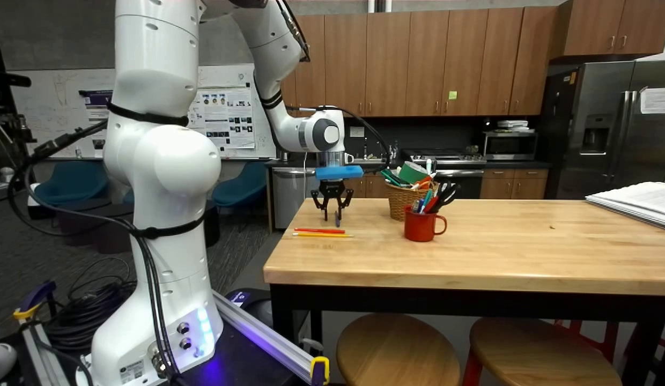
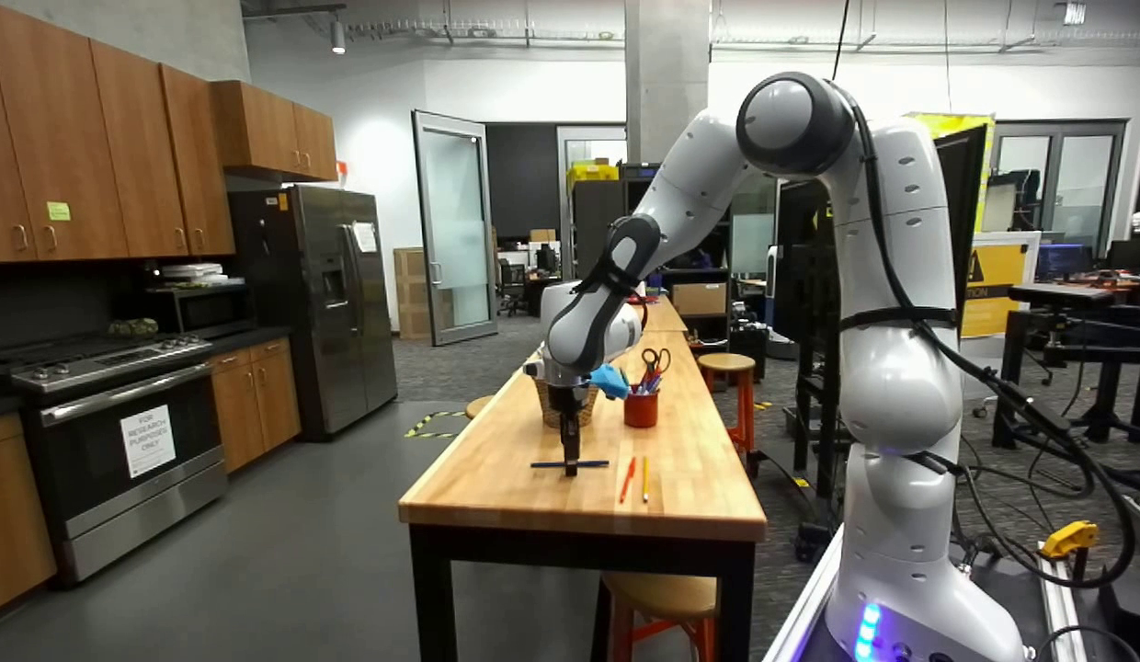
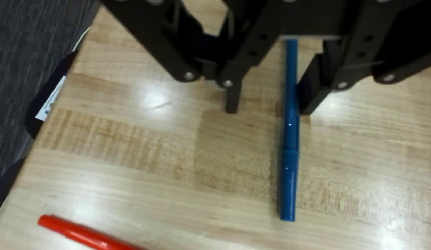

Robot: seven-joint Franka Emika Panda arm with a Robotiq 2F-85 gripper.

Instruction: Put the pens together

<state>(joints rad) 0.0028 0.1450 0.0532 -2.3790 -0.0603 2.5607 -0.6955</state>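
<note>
wrist view | gripper [image 3: 269, 108], jaws parted | blue pen [image 3: 290, 130] between, beside 3 o'clock jaw, long axis 12–6 | clench likely next

White paper [image 2: 148, 441] on the black-and-steel oven [image 2: 99, 483]: "FOR RESEARCH PURPOSES ONLY"; well apart, a yellow sign [image 2: 993, 314] with a black triangle.

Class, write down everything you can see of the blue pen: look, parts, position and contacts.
The blue pen is slim, straight and glossy, as if plastic. A seam partway along may be a cap's edge; one end looks blunt. It lies flat on the wooden table, apart from the red pen and roughly crosswise to it. The open gripper straddles it, one finger close beside it, the other clear; whether the nearer finger touches it cannot be told.
</note>
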